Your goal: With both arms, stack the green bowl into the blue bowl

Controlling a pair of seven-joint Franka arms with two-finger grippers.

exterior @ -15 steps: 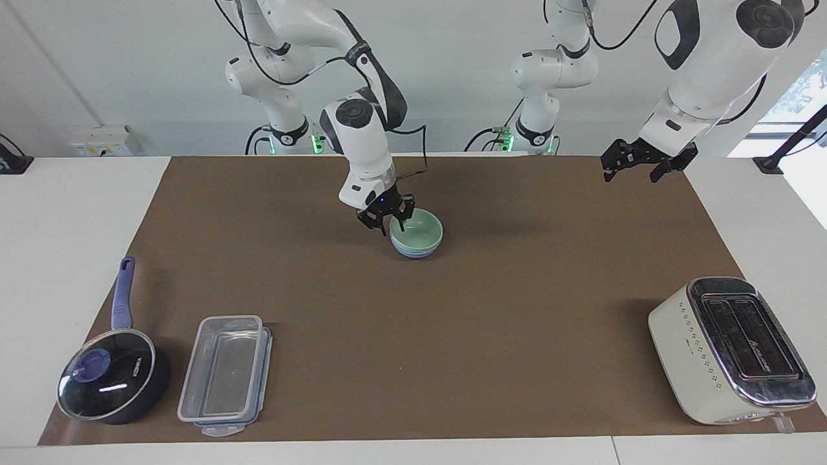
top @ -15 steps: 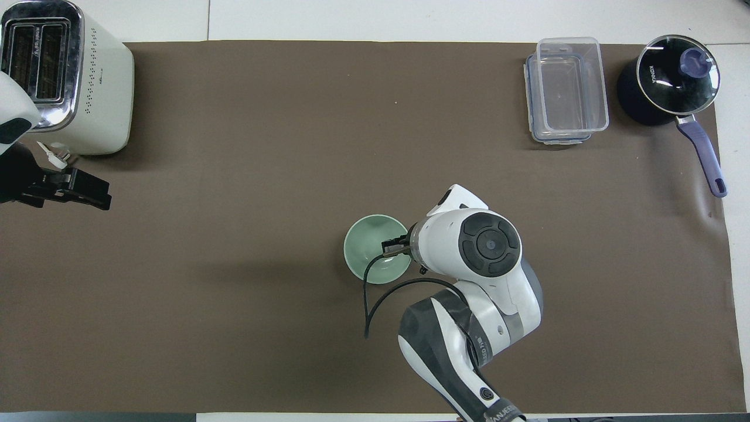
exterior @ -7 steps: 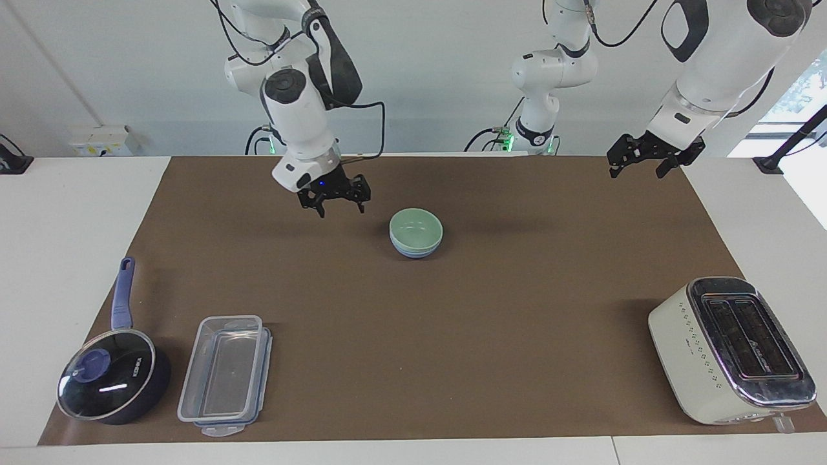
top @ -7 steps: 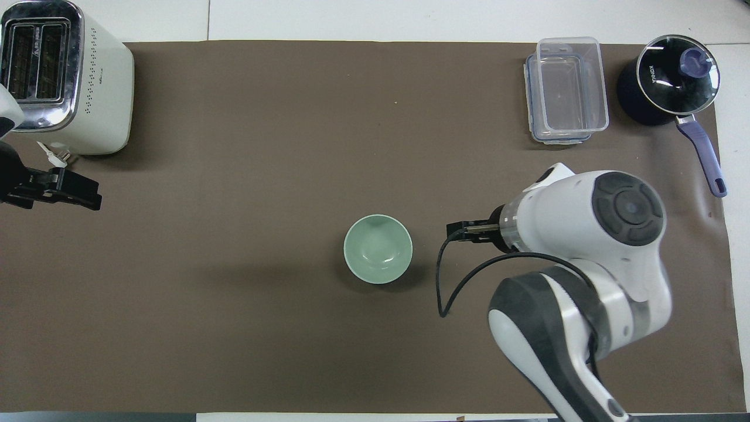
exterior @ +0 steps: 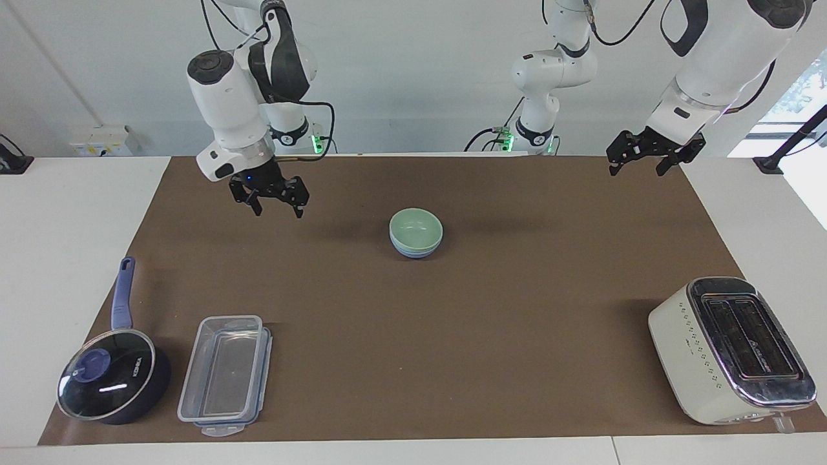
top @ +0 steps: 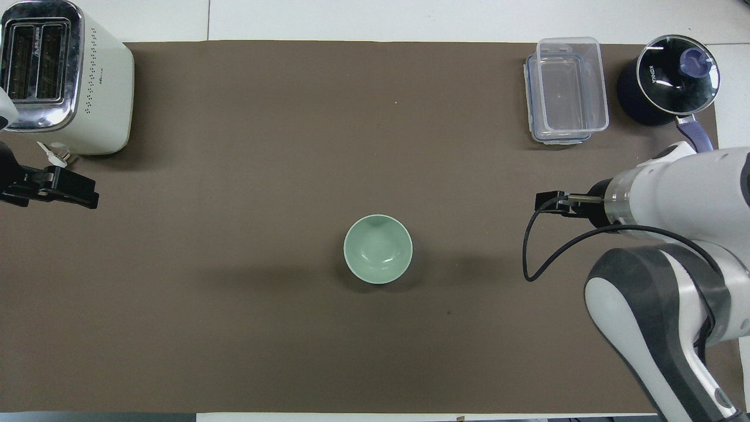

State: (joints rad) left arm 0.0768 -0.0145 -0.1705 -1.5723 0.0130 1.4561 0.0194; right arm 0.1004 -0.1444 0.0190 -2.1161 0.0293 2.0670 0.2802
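Facing view: right gripper (exterior: 272,203) seemingly spread, empty.

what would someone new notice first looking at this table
Probably the green bowl nested in the blue bowl, alone in the middle of the brown mat. Next, the two raised arms: the right gripper, open and empty, is up over the mat toward the right arm's end, and the left gripper, also open, is over the mat at the left arm's end.
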